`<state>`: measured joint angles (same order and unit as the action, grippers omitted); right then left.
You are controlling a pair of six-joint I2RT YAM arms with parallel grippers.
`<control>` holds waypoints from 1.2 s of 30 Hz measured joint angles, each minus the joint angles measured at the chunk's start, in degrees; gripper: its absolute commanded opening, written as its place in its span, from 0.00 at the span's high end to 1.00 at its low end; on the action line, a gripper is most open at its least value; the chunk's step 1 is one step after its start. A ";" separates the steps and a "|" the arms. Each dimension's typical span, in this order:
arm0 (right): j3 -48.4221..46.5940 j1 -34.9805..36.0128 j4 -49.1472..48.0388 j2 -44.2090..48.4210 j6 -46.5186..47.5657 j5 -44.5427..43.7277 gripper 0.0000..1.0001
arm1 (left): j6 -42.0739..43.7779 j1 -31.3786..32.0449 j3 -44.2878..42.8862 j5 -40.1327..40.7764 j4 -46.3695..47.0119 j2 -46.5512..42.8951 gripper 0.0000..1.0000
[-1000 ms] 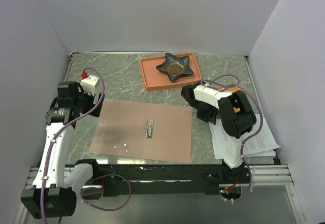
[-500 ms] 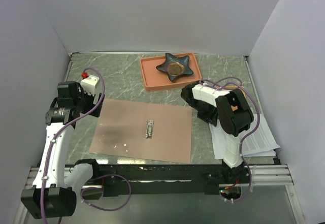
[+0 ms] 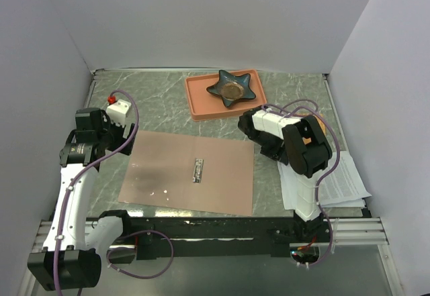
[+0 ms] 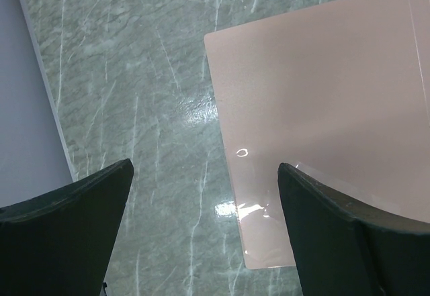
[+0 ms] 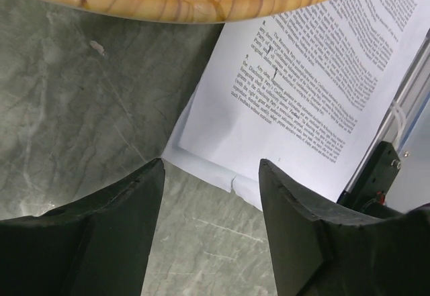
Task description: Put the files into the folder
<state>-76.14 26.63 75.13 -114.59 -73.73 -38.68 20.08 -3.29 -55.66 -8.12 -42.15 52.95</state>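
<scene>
While the left pincer (image 4: 205, 175) and right pincer (image 5: 211, 170) gape empty, white printed paper sheets (image 3: 346, 185) lie right of the flat pinkish-brown card folder (image 3: 161, 168).

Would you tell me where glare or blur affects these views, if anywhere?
Top external: small glints and a dark patch on the folder. Left wrist: glare on the table and the folder's corner; left fingers soft. Right wrist: print on the files fairly sharp, right fingers dark and featureless.
</scene>
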 measured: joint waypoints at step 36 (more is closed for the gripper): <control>-2.47 0.00 0.59 -4.31 4.55 -5.51 0.37 | 0.15 0.00 2.08 0.00 1.22 -1.03 0.04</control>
<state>-78.61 26.63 75.72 -118.89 -69.19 -44.18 20.23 -3.29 -53.58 -8.12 -40.93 51.92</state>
